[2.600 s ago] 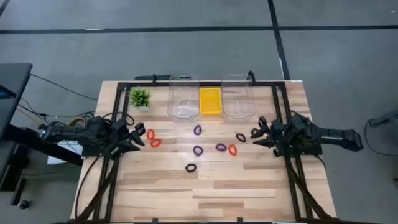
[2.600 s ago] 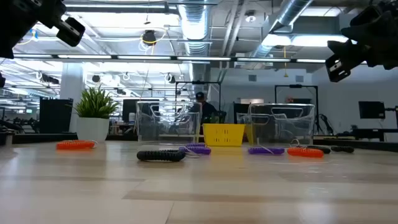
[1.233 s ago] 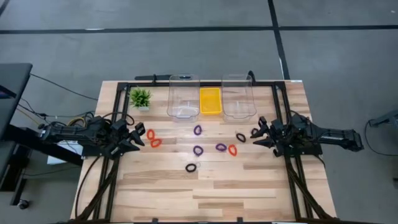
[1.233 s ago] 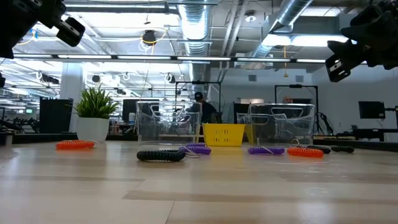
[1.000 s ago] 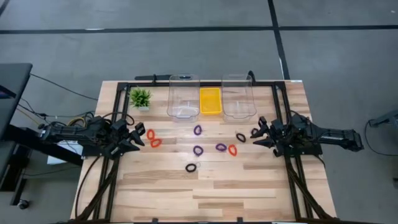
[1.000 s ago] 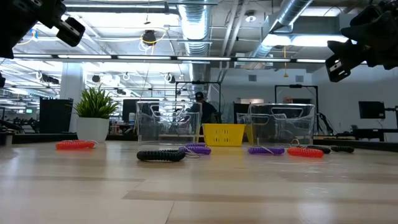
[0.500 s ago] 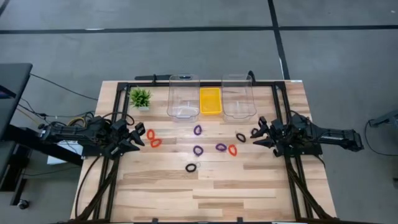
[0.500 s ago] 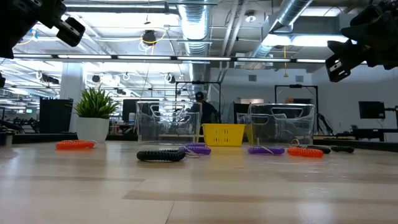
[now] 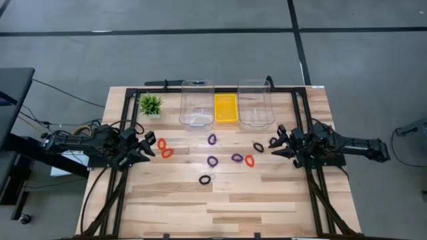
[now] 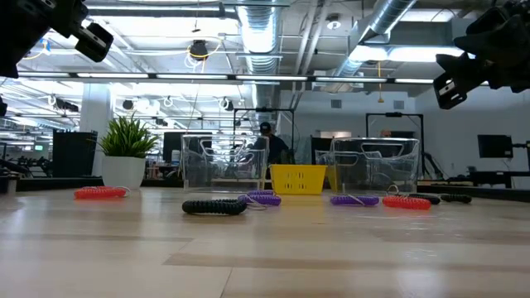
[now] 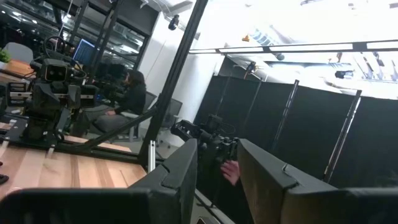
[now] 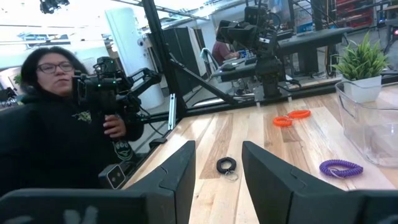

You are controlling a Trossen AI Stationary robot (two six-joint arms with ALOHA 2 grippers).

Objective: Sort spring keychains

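Spring keychains scattered mid-table, left tool and right tool flanking, both parted.

Spring keychains mid-table, between arms; bins behind.

Both arms hover at opposite table edges, left pincer and right pincer parted, empty.

Pale wooden table, clear glossy plastic bins.
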